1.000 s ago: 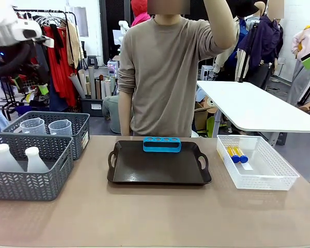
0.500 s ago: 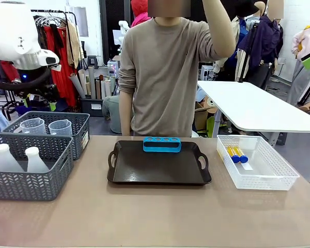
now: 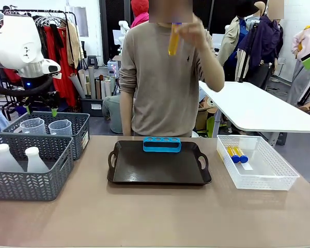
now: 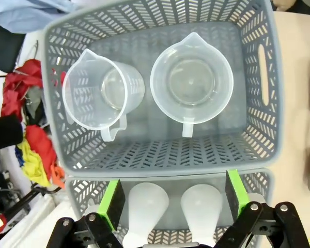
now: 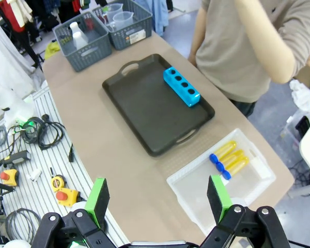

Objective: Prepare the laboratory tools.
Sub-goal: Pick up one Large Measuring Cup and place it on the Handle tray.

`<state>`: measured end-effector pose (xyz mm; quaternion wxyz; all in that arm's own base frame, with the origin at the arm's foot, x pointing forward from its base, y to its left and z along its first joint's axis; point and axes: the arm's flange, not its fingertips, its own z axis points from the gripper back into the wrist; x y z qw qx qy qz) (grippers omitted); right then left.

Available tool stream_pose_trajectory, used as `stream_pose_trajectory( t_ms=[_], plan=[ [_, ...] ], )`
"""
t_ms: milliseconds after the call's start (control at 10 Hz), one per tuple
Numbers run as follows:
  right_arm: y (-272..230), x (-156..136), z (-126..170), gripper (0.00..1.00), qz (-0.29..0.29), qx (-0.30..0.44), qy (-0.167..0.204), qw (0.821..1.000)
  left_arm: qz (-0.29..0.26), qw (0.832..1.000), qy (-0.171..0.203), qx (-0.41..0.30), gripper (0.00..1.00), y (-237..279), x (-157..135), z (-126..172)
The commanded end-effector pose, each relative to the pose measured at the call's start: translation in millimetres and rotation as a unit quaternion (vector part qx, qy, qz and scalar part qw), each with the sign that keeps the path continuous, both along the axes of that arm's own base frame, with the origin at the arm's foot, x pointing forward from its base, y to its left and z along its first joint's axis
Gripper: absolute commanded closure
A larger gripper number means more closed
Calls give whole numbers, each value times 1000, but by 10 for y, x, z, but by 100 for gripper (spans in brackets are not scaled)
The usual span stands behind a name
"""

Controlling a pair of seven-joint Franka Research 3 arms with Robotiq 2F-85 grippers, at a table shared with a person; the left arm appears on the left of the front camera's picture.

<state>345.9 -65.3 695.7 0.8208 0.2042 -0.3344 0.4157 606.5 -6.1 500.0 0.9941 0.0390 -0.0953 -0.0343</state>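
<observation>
I am hovering my left end effector (image 4: 173, 199) above the two grey baskets at the left of the counter (image 3: 155, 222). Its green pads are spread wide and are gripping nothing. Looking down along it, I am seeing the far grey basket (image 4: 268, 77) carrying two clear measuring beakers (image 4: 192, 82), both upright and just beside each other. The near grey basket (image 3: 31, 181) is carrying two white conical flasks (image 3: 35, 159), standing upright next to each other. In the left wrist view their tops are showing between my pads.

My right end effector (image 5: 157, 199) is hanging high over the near right part of the counter, opened wide and empty. Below it the black handled tray (image 5: 144, 113) is lying in the middle of the counter, and the blue rack (image 5: 182, 86) is standing on the tray's far edge. Right of the tray, the white basket (image 5: 196, 191) is holding three amber tubes (image 5: 227, 157) with blue caps. They are lying side by side toward its far left corner.

The person at the far side of the counter is raising one hand (image 3: 194, 31). It is holding a fourth amber tube (image 3: 174, 39) upright in front of the upper chest.
</observation>
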Motion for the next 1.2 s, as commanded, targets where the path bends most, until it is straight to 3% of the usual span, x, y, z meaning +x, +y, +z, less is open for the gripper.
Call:
stream_pose_trajectory(
  t_ms=[0,200,300,1100],
  plan=[
    [9,10,9,0,11,10,-7,1000,-2,1000,-4,3,0,-7,-15,24],
    [9,10,9,0,11,10,-7,1000,-16,1000,7,-5,0,-18,48,-98],
    [9,10,9,0,11,10,-7,1000,-19,999,30,-16,0,-87,120,-283],
    [9,10,9,0,11,10,-7,1000,-12,999,37,-23,0,-65,347,-887]
  ],
)
